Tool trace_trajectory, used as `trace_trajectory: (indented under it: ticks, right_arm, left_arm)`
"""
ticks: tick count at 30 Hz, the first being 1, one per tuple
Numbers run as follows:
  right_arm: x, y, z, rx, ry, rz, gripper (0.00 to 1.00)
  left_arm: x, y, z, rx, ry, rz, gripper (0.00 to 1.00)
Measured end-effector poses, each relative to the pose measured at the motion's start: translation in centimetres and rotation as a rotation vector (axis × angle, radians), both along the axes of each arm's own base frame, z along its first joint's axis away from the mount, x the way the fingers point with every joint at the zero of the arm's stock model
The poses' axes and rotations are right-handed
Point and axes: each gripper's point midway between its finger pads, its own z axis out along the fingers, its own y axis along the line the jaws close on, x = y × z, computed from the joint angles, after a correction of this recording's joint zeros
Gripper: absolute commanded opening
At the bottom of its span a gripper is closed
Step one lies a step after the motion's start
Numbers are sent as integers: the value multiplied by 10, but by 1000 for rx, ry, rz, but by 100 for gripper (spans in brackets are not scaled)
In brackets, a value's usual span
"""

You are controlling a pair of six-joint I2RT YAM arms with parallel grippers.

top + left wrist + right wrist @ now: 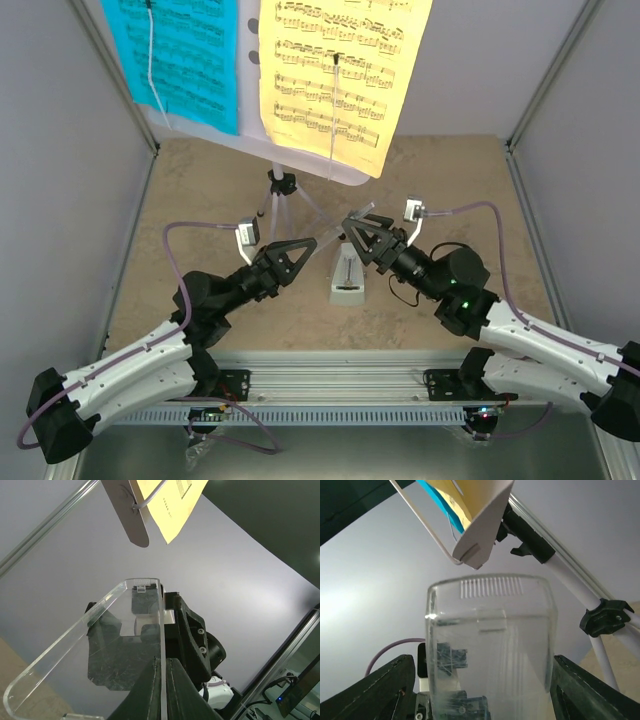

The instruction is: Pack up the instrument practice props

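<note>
The white music stand (300,160) stands on its thin tripod (283,185) at the back. It holds the cyan sheet (185,55) and the yellow sheet (340,70). The small grey metronome (348,278) stands upright on the table between my arms, its pendulum showing. My left gripper (164,662) is shut on the thin wall of a clear plastic cover (100,645), held up in the air above the metronome. My right gripper (483,670) is open, with its fingers on either side of the same cover (490,630). In the top view the left gripper (305,246) and right gripper (356,226) almost meet.
Grey walls close in the table (200,200) on the left, right and back. An aluminium rail (340,365) carrying the arm bases runs along the near edge. The stand's lower lip (480,530) and a tripod leg (607,620) hang close above and beside the grippers.
</note>
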Motion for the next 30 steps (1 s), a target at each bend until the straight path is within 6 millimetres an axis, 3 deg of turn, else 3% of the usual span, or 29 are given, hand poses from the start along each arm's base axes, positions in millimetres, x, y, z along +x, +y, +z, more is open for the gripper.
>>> trace_trajectory:
  ticks: [4,9,17,26,30]
  right_arm:
    - [-1,5,-4,-11,7,10,80]
    - [1,6,-6,-21,6,3,65]
    - [1,5,-5,-21,-8,-11,49]
    - [-2,-13,-16,-87,-48,-85,46]
    - [-6,-33,-24,-175,-85,-151,46]
  left_arm:
    - [1,-1,-1,3,3,0,0]
    - [1,-2,-2,7,4,-3,0]
    - [0,-2,0,1,-5,-10,0]
    - [3,-12,-15,53,18,-24,86]
    - [11,-12,-29,93,60,14,98]
